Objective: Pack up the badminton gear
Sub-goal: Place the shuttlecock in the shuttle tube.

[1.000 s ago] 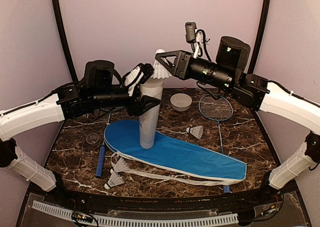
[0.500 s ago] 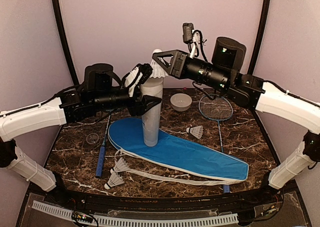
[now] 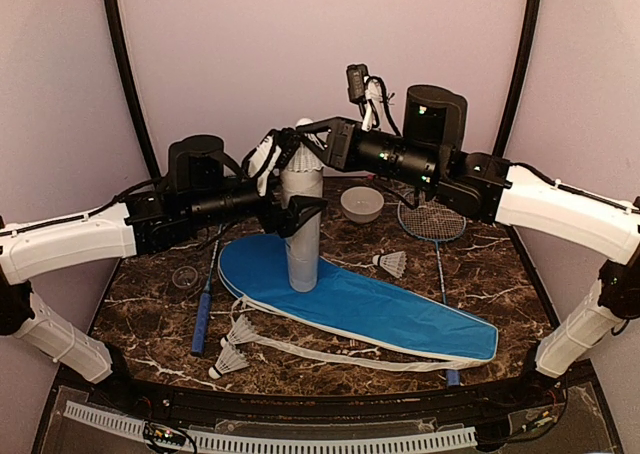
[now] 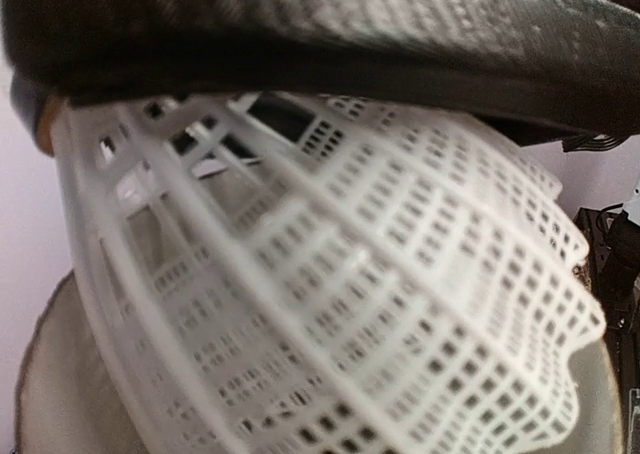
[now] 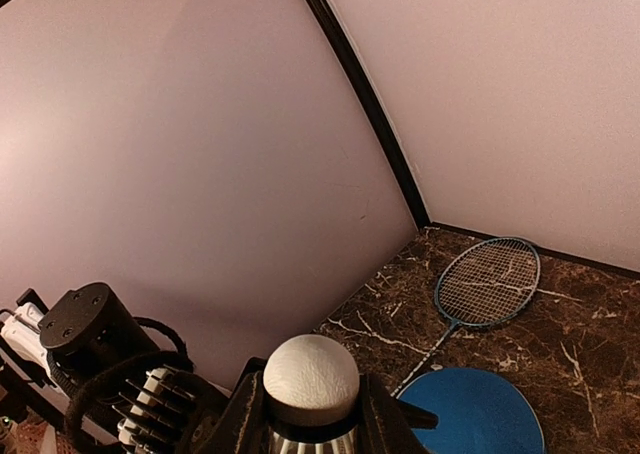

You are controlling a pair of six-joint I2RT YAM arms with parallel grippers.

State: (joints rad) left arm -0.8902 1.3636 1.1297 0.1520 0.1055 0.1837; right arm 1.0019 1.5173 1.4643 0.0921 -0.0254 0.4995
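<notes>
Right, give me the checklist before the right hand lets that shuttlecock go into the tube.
1. Grip: right hand pinches the shuttlecock at its cork: ok.
2. Alignment: shuttlecock sits at the mouth of the tube, skirt down; exact centring: cannot tell.
3. Stance: tube stands upright on the racket cover: ok.
4. Support: left hand straddles the tube near its top; whether its fingers touch it: cannot tell.
5. Clearance: loose shuttlecock lies well clear of the tube's foot: ok.
</notes>
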